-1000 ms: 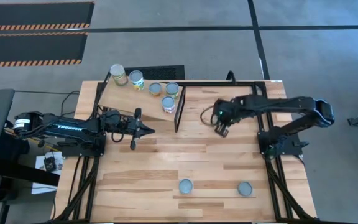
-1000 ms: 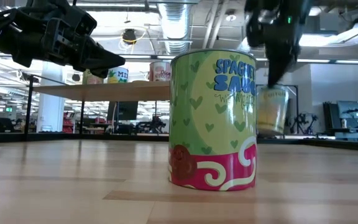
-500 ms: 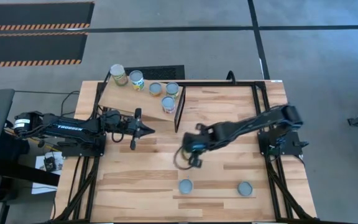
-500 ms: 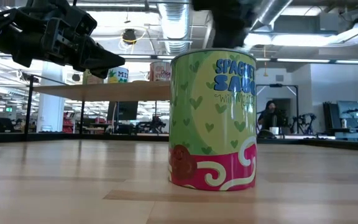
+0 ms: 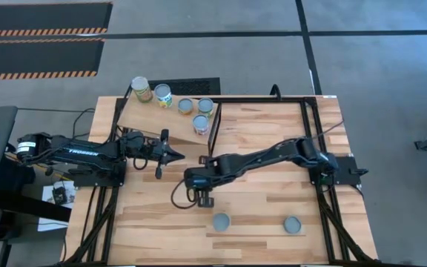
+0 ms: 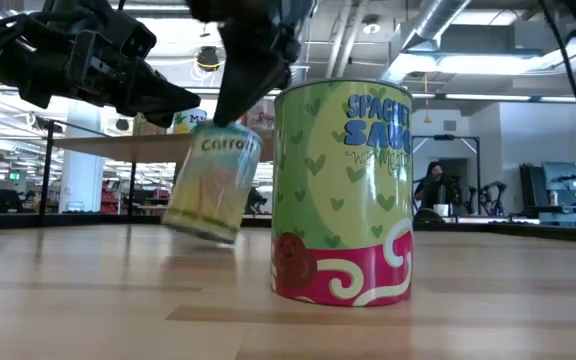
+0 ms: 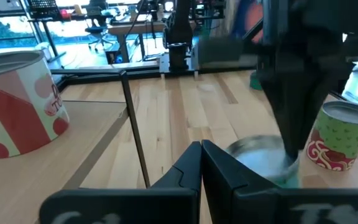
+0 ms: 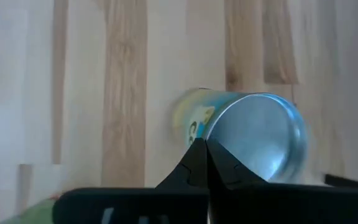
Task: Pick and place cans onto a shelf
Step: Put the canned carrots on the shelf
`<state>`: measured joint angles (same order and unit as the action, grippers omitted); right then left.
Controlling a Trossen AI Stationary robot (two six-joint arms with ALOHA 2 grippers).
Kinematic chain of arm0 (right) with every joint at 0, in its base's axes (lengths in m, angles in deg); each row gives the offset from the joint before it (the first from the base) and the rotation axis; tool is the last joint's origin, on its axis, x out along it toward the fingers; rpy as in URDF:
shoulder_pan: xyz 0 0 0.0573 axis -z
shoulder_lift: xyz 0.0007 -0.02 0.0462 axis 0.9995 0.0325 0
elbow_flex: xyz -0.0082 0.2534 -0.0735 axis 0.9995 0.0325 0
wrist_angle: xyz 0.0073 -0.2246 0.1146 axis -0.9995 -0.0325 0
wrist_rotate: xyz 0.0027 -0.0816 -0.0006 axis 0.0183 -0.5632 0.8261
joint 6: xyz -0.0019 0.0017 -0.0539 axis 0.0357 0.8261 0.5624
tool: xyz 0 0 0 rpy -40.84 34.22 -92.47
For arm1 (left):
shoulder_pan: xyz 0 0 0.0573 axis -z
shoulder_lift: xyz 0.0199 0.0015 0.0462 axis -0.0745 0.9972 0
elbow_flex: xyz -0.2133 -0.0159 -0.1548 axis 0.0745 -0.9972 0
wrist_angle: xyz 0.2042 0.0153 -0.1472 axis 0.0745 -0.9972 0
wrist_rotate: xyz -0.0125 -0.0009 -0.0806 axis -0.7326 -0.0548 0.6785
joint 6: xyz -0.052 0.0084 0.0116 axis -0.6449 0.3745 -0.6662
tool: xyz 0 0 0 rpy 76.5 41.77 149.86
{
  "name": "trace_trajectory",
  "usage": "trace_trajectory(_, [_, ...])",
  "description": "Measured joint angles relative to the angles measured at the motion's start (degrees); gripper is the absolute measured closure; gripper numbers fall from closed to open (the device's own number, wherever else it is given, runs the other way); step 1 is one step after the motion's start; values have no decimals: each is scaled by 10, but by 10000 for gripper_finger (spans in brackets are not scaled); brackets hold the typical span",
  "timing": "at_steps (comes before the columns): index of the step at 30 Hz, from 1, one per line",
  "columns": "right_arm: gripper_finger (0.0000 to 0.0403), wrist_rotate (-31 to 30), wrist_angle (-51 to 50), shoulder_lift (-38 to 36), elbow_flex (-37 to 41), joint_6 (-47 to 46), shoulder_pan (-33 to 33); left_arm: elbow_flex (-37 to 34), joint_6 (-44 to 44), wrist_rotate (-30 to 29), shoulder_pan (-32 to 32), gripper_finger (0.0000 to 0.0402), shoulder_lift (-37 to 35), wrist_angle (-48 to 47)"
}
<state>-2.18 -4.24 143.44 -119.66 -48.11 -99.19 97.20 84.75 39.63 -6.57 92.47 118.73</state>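
Observation:
My right gripper (image 5: 202, 198) reaches over the table's middle, left of centre, shut on a yellow-green "Carrots" can (image 6: 213, 185) with a silvery top (image 8: 258, 134). The can hangs tilted low over the tabletop. My left gripper (image 5: 178, 155) stays shut at the left, level and pointing right with nothing in it. The light wood shelf (image 5: 150, 119) at the far left holds several cans (image 5: 162, 95) standing on their bases. Two more cans (image 5: 221, 222) (image 5: 292, 225) stand near the table's near edge. My right gripper pinches the can at the rim of its silvery top (image 8: 215, 132), the two fingertips meeting there. The fingers come from above, slanting down. The can hangs tilted below them (image 6: 208, 215). Whether its lower edge touches the table I cannot tell.
A green-and-pink spaghetti sauce can (image 6: 343, 190) stands close to the low camera, right of the carried can. The shelf's thin black frame (image 5: 215, 130) runs along its right end. Bare planks (image 5: 273, 193) lie between the shelf and the two near cans.
My right gripper has swung from beside the shelf's right end toward the table's left and near edge, sinking a little and rolling. It stays shut and has carried the can along. The can now hangs tilted, left of the spaghetti sauce can in the low view.

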Motion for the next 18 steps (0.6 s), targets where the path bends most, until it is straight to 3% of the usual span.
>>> trace_trajectory(8, [373,11,3,25,-25,19,3,0,0,0,0,401,0,-1])
trace_trajectory(18, [273,13,27,-3,-28,30,3,0,0,0,0,401,0,-6])
